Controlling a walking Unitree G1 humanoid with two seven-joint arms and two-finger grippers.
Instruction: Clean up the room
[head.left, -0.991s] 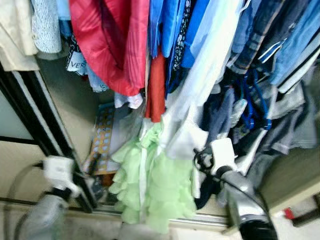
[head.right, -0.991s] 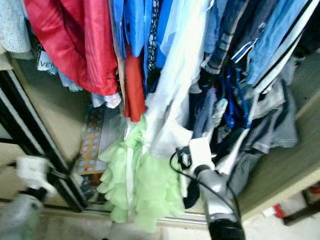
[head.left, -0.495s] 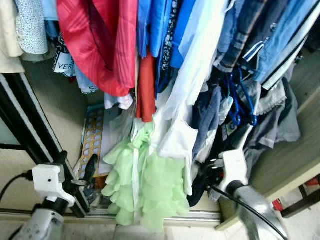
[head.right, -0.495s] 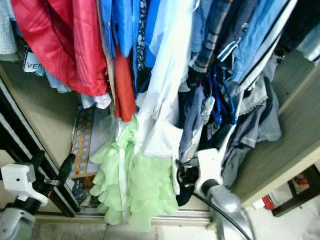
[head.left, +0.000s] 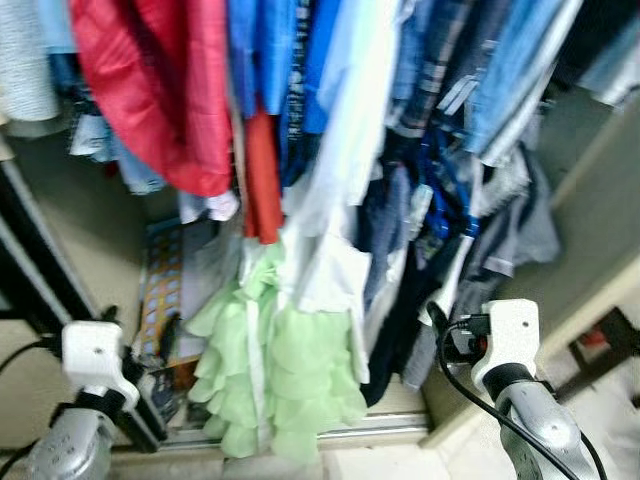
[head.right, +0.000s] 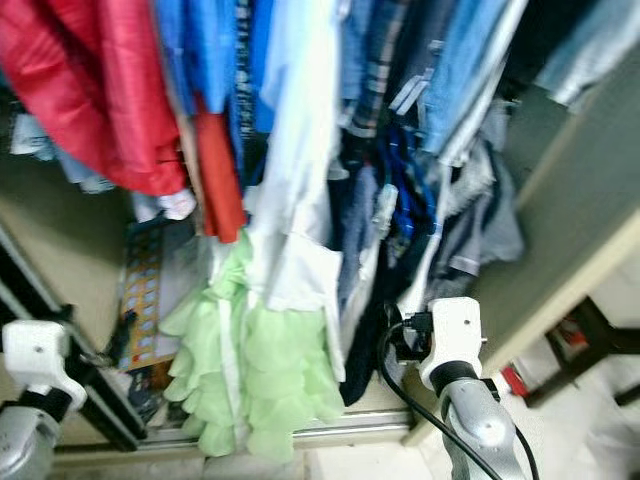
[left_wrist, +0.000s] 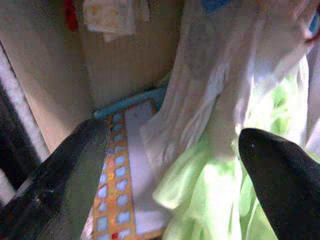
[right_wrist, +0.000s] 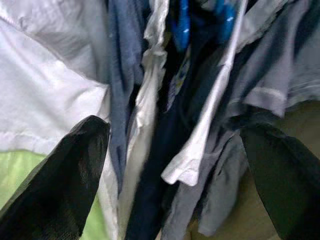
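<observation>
Right gripper (right_wrist: 170, 185) withdrawn rightward, wardrobe (head.left: 600, 210) crammed with clothes (head.left: 330, 150)

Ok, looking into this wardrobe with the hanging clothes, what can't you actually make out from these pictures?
- Hangers and rail: cut off by the top edge in the eye views.
- Wardrobe floor behind the green ruffled dress: hidden by hanging clothes.
- Patterned board: partly covered by a white garment; its print is too blurred to read.
- Dark clothes ahead of the right gripper: individual pieces blur together.
- Left gripper: open, holding nothing.
</observation>
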